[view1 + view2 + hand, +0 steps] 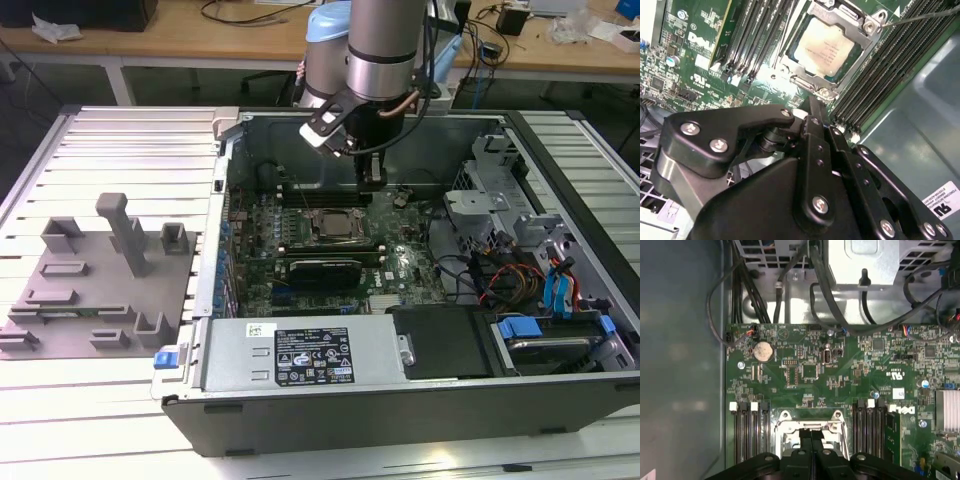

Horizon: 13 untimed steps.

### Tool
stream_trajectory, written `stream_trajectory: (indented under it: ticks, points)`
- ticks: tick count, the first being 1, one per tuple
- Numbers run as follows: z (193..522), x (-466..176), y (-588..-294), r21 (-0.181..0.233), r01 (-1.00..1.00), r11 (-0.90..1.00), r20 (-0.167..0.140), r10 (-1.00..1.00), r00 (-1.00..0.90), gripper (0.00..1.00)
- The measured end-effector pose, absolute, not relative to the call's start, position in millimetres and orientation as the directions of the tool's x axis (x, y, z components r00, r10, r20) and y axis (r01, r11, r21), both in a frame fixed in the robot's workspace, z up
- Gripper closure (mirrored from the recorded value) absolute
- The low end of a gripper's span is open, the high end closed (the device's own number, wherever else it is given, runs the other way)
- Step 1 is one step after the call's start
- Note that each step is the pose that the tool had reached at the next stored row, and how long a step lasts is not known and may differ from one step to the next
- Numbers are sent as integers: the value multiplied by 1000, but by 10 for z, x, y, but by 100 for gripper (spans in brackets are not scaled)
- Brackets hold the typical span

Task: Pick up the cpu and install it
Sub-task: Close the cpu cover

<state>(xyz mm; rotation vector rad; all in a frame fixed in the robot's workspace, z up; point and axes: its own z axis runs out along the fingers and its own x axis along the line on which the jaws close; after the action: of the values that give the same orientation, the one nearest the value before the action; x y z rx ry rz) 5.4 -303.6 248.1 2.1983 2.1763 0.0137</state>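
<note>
The cpu (pixel 335 224) lies flat in the motherboard socket inside the open computer case, its pale silver top (pixel 825 46) framed by the socket's metal bracket (pixel 800 82). My gripper (pixel 372 181) hangs just above the board, beside the socket toward the case's back wall. Its black fingers (pixel 812 112) are pressed together with nothing between them. In the first wrist view the gripper (pixel 811 434) points at the upper edge of the socket frame (pixel 785 416) and covers most of it.
Memory slots (pixel 880 65) flank the socket on both sides. A grey tray with upright blocks (pixel 100 280) sits on the slatted table at the exterior view's left. The power supply (pixel 300 355), drive cage (pixel 495 195) and loose cables (pixel 830 295) crowd the case (pixel 220 200).
</note>
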Motion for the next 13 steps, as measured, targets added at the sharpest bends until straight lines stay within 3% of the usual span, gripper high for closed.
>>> stream_trajectory:
  ticks: [13]
  points:
    - [2387,-170,-3103,40,999,-9,-27,1000,11,89]
